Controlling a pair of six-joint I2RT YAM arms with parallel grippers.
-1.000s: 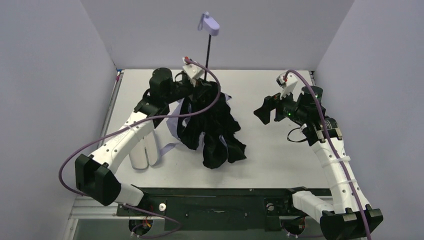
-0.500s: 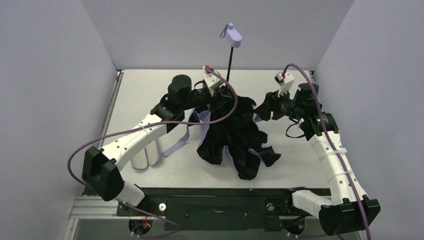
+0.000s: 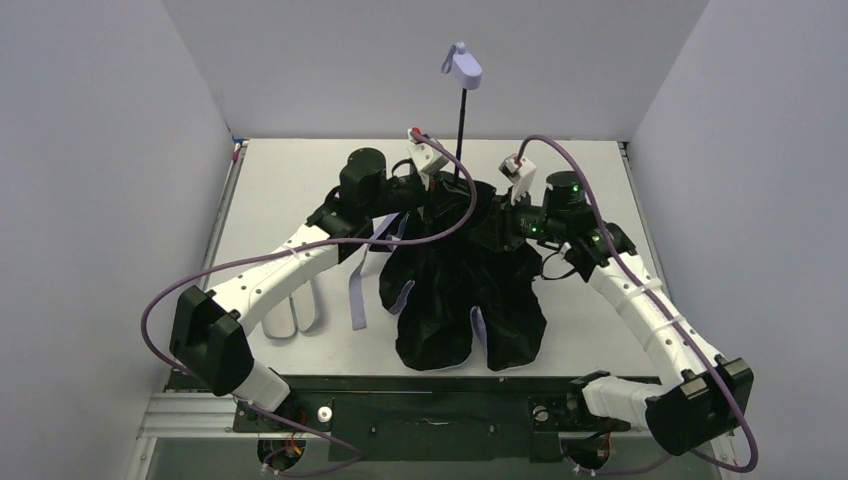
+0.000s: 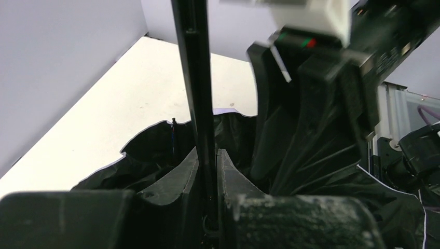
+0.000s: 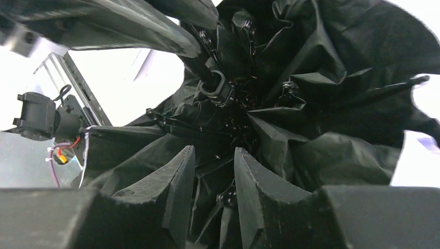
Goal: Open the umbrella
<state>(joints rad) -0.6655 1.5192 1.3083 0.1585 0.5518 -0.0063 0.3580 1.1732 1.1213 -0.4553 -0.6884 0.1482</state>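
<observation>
The umbrella is held up over the table with its small lavender handle (image 3: 462, 67) at the top of the thin black shaft (image 3: 461, 125). Its canopy (image 3: 470, 300) hangs limp, black lining outward, down to the table. My left gripper (image 3: 447, 183) is shut on the shaft (image 4: 194, 78), just above the canopy, its fingertips (image 4: 207, 158) pressed to either side. My right gripper (image 3: 497, 225) is pushed into the canopy from the right. In the right wrist view its jaws (image 5: 214, 153) stand narrowly apart, with black folds and a rib joint in the gap, below the runner (image 5: 215, 88).
A whitish pouch (image 3: 290, 312) lies on the table (image 3: 290, 180) beside my left forearm. A lavender strap (image 3: 357, 295) trails from the canopy's left side. Grey walls enclose the table on three sides. The two wrists are close together over the canopy.
The left arm carried the umbrella to the right, then slowed. My right gripper moved left into the canopy and its jaws narrowed. The canopy swung and now hangs straighter.
</observation>
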